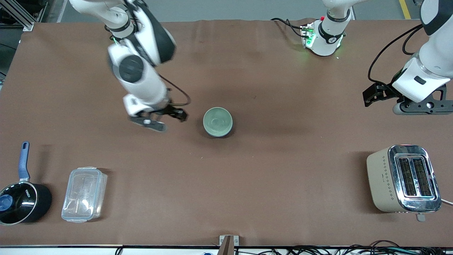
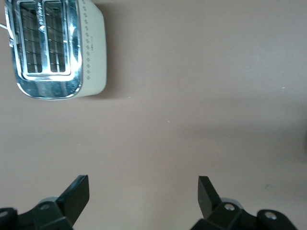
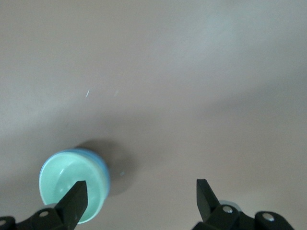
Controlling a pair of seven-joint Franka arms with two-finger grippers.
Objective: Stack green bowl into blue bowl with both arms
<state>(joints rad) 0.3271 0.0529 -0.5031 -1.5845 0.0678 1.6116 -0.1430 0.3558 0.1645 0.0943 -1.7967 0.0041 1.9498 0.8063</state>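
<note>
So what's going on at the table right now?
The green bowl already sits nested inside the blue bowl near the table's middle. The right gripper hangs open and empty beside the stack, toward the right arm's end. The left gripper waits open above bare table at the left arm's end, with the toaster nearer the front camera.

Bare brown table (image 1: 283,170) all round the stacked bowls (image 1: 218,122); right claw (image 1: 166,118) just beside.
</note>
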